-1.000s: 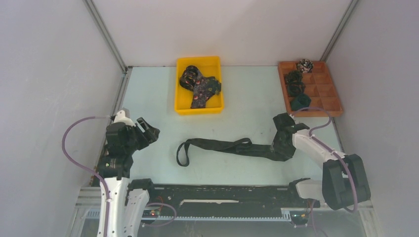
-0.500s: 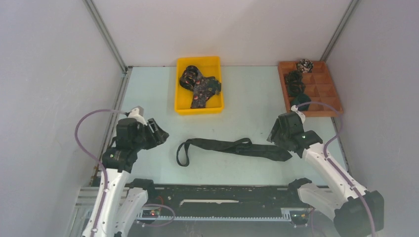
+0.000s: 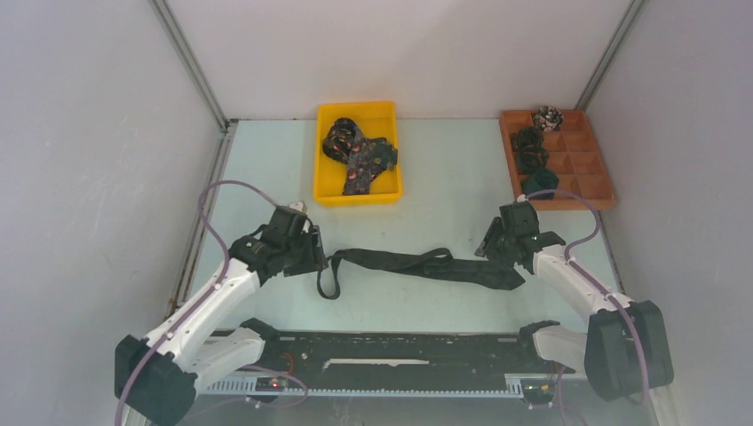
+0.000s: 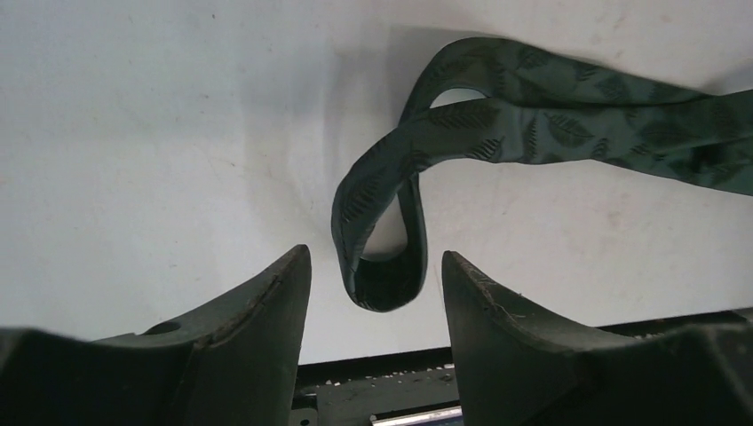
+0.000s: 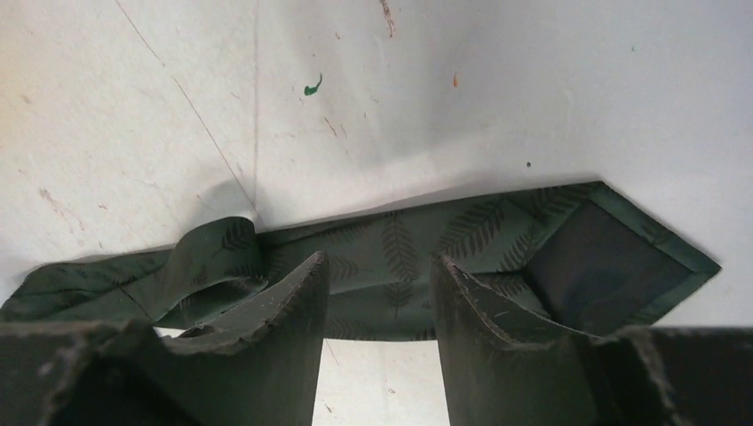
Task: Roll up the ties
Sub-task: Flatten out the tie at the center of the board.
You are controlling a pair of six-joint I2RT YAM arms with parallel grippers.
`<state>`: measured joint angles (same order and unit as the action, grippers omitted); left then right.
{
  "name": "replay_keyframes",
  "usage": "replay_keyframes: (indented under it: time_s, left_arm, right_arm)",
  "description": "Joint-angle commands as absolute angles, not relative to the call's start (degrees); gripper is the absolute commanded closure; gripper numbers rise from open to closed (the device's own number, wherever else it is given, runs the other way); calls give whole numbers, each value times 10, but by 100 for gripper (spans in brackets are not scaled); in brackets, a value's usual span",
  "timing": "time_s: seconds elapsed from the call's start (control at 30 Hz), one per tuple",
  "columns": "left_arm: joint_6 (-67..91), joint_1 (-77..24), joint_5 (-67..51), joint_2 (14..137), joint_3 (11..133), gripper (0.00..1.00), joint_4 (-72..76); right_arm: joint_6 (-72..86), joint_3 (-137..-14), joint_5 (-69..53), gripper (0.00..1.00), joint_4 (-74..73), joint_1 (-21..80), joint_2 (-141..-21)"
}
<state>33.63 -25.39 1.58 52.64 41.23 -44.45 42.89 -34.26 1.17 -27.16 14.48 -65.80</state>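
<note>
A dark green leaf-patterned tie point(image 3: 417, 264) lies stretched across the table's middle. Its narrow left end curls into a loop point(image 4: 382, 257); its wide pointed end point(image 5: 613, 257) lies at the right. My left gripper point(image 3: 311, 259) is open, its jaws either side of the loop without touching it point(image 4: 377, 266). My right gripper point(image 3: 499, 250) is open just above the wide end, with the fabric behind its fingertips point(image 5: 380, 266). More ties point(image 3: 360, 155) lie in the yellow bin point(image 3: 330, 195).
An orange divided tray point(image 3: 586, 164) at the back right holds several rolled ties point(image 3: 533, 160). A black rail point(image 3: 391, 348) runs along the near table edge. Grey walls close in both sides.
My left arm has swung right and down to the tie's looped end. My right gripper has shifted a little and narrowed its open jaws just above the wide end.
</note>
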Motion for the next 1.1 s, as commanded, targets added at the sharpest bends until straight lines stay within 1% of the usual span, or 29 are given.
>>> replay_keyframes:
  time_s: [0.0, 0.23, 0.4, 0.43, 0.47, 0.53, 0.57, 0.6, 0.63, 0.83, 1.07]
  left_arm:
    - [341, -280, 71, 577, 432, 38, -431]
    - [283, -295, 80, 688, 475, 42, -419]
    - [258, -294, 100, 761, 502, 52, -413]
    - [255, -295, 99, 778, 507, 56, -413]
    - [254, -295, 97, 791, 513, 62, -412]
    - [253, -295, 97, 809, 525, 82, -417]
    - [251, -295, 99, 810, 530, 89, -419]
    - [250, -294, 106, 810, 536, 95, -425]
    - [249, -295, 119, 807, 543, 99, -433]
    - [237, -289, 235, 772, 570, 100, -499]
    - [234, -222, 279, 685, 537, 100, -515]
  right_arm:
    - [412, -331, -32, 52, -217, 120, -682]
    - [395, -314, -76, 54, -191, 84, -704]
    - [386, -308, -101, 58, -178, 66, -717]
    - [384, -308, -105, 59, -177, 63, -720]
    - [383, -308, -110, 60, -175, 61, -723]
    - [381, -308, -116, 63, -171, 57, -730]
    - [382, -308, -119, 64, -169, 56, -734]
    - [381, -308, -121, 66, -167, 54, -740]
    - [381, -308, -124, 68, -166, 52, -745]
    - [379, -308, -141, 81, -156, 40, -772]
    - [381, -307, -126, 80, -156, 49, -769]
